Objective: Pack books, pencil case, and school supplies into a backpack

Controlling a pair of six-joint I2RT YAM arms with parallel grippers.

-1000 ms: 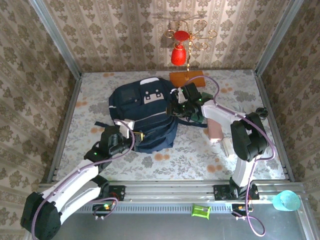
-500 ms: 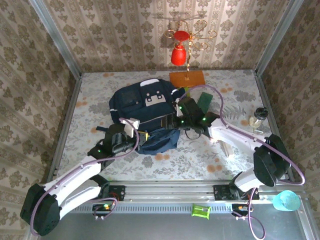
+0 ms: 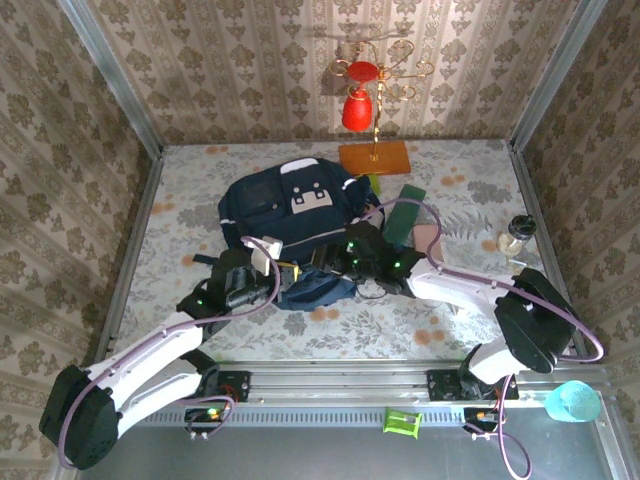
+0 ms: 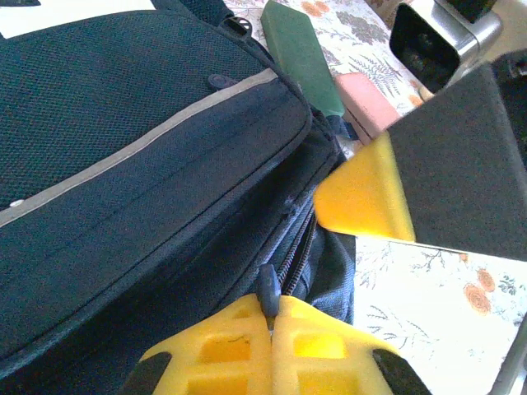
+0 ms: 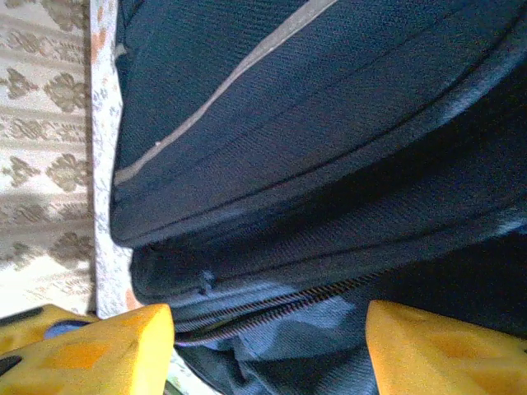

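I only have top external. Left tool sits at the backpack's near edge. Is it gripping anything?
Observer: Yes. In the left wrist view the left tool is shut on the dark zipper pull of the backpack.
Operator: Right tool, open or closed?
Observer: Open. In the right wrist view the right tool has its yellow fingers spread apart over the backpack, with the zipper teeth running between them and nothing held.
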